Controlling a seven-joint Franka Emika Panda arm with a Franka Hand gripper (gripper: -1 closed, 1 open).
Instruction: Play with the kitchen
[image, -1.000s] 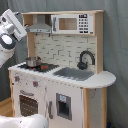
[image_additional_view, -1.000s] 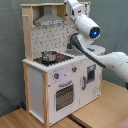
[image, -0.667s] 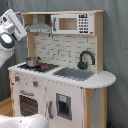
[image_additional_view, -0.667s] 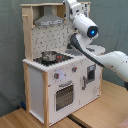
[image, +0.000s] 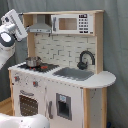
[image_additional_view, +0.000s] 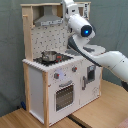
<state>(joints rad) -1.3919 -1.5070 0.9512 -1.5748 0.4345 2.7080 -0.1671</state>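
Grey backdrop, kitchen (image: 60, 75) under arm (image_additional_view: 95, 47)

Kitchen (image: 75, 95) upright; pot (image: 33, 62) on stove; arm (image: 11, 35) at first exterior view's left.

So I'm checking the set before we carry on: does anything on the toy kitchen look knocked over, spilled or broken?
Nothing stands out. The kitchen stands square, the small pot sits upright on the stove, the faucet is upright behind the sink, and the oven door looks shut.
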